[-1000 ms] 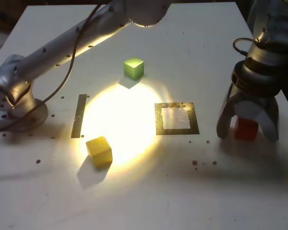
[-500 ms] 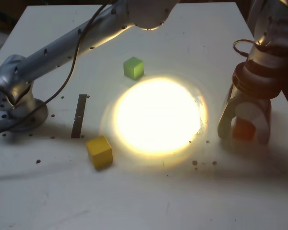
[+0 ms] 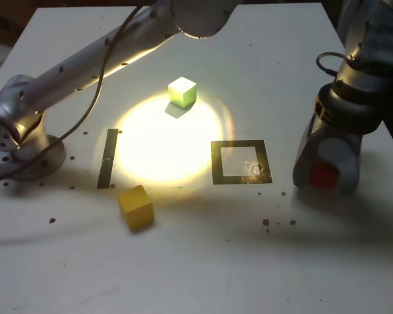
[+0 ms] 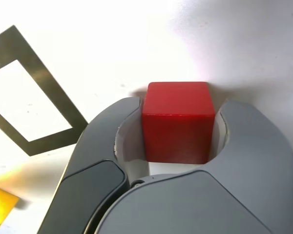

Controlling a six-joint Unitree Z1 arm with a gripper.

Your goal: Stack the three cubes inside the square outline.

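Gripping the red cube (image 4: 178,119) by two opposite flat faces, the hand (image 3: 327,171) is clamped on it at the exterior view's right edge, just beside the square outline (image 3: 241,162). It looks light, rigid, easy to hold.

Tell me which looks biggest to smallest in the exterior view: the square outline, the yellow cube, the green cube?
1. The square outline looks biggest.
2. The yellow cube.
3. The green cube.
The yellow one only looks a bit bigger; it sits nearer the camera, so they may really match.
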